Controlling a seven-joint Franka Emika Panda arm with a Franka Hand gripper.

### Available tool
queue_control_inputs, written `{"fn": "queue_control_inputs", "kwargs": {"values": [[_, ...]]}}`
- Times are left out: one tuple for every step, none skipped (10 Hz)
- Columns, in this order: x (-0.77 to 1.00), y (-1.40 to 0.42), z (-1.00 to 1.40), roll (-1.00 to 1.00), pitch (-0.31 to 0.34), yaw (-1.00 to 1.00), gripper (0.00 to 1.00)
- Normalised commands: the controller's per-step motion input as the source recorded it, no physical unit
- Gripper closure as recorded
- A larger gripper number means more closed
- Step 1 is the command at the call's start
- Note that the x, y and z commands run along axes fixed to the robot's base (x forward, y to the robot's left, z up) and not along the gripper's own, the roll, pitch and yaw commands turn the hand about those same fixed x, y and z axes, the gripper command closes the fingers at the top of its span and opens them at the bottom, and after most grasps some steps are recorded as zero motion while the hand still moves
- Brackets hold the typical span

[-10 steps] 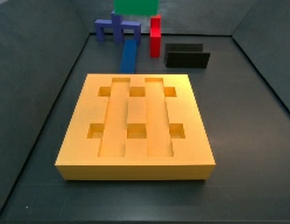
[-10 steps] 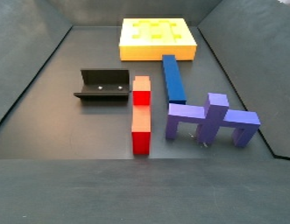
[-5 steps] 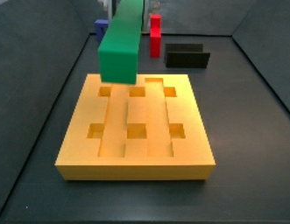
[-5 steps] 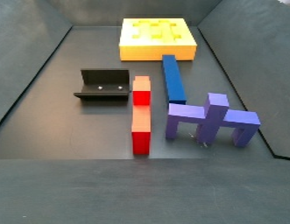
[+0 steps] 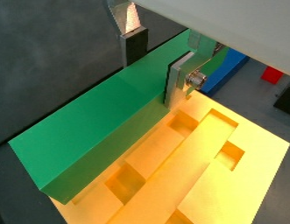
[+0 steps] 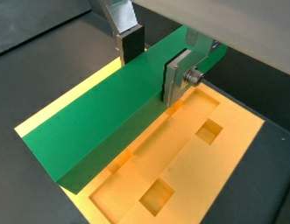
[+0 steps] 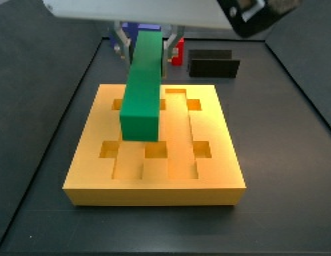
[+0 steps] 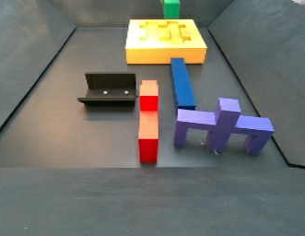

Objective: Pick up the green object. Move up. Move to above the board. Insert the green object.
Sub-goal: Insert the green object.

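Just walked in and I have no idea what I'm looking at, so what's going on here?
A robot arm is carrying the green bar over the yellow board. The gripper is shut on the bar, its fingers pressing on both long faces, as both wrist views show. The bar hangs lengthwise above the board's grooves and is not yet seated in them. Off to the side on the floor lie a blue bar, a red bar, a purple piece and the fixture, all untouched.

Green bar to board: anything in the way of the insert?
Nothing visible. The pincer holds the green bar over the board, lengthwise along its grooves. The board's top shows only open grooves and square holes; the blue bar and the red bar lie off it on the floor.
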Motion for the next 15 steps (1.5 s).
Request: {"fn": "queue_control_inputs", "kwargs": {"values": [[-0.01,0.00,-0.71,0.23,-0.157,0.21,1.00],[-0.04,0.00,-0.82,0.14,-0.163,0.13,1.00],[0.00,0.00,-0.70,0.14,-0.089,0.00,1.00],[-0.01,0.01,-0.55,0.00,-0.044,-0.14,1.00],[-0.11,0.10,-0.47,-0.06,-0.086,-0.13,1.00],[-0.15,0.04,-0.26,-0.02,0.000,-0.14,1.00],[-0.11,0.06,-0.24,-0.06,0.000,-0.13,1.00],[-0.13,0.00,-0.18,-0.12,-0.034,-0.09,1.00],[-0.05,0.00,-0.04,-0.10,0.000,-0.11,1.00],[-0.09,0.00,-0.03,-0.07,0.000,-0.12,1.00],[-0.18,0.00,-0.07,-0.16,-0.090,-0.12,1.00],[-0.19,0.00,-0.09,-0.12,-0.071,-0.18,1.00],[-0.20,-0.02,-0.06,-0.06,-0.044,-0.16,1.00],[-0.05,-0.12,-0.07,-0.03,-0.016,-0.12,1.00],[-0.09,0.00,-0.21,-0.02,-0.036,-0.11,1.00]]}}
